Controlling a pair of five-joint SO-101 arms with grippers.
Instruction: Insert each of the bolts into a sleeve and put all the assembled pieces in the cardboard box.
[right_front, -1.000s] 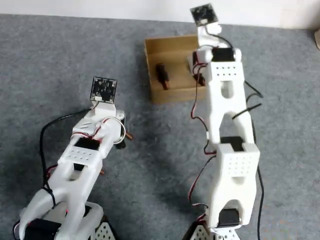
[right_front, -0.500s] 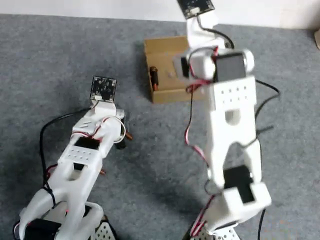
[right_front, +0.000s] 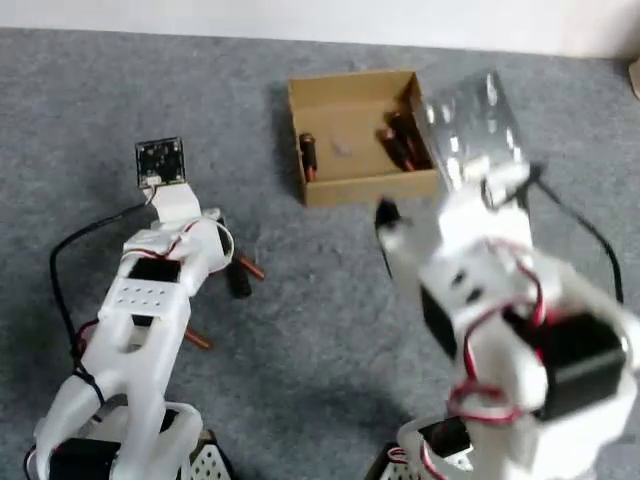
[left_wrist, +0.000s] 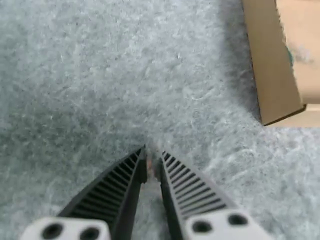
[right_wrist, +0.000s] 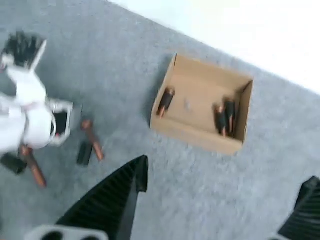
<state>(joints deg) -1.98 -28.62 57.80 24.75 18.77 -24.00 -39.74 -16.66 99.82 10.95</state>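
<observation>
High view: beside the left tool (left_wrist: 152, 162), pressed almost together, a bolt (right_front: 250, 268), a sleeve (right_front: 238, 283) and a second bolt (right_front: 197, 339) are seen unassembled on the bench (right_front: 80, 100). Three assembled pieces (right_front: 308, 157) are already held in the cardboard box (right_front: 370, 187); the right tool (right_wrist: 227, 172) is spread, empty.

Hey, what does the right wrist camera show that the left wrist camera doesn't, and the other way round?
Right wrist view: three assembled pieces lying inside the cardboard box, loose bolts and a sleeve beside the left arm, and the right pincer wide open.
Left wrist view: the left pincer up close, jaws nearly together.
Both: the cardboard box and the grey carpet.
</observation>
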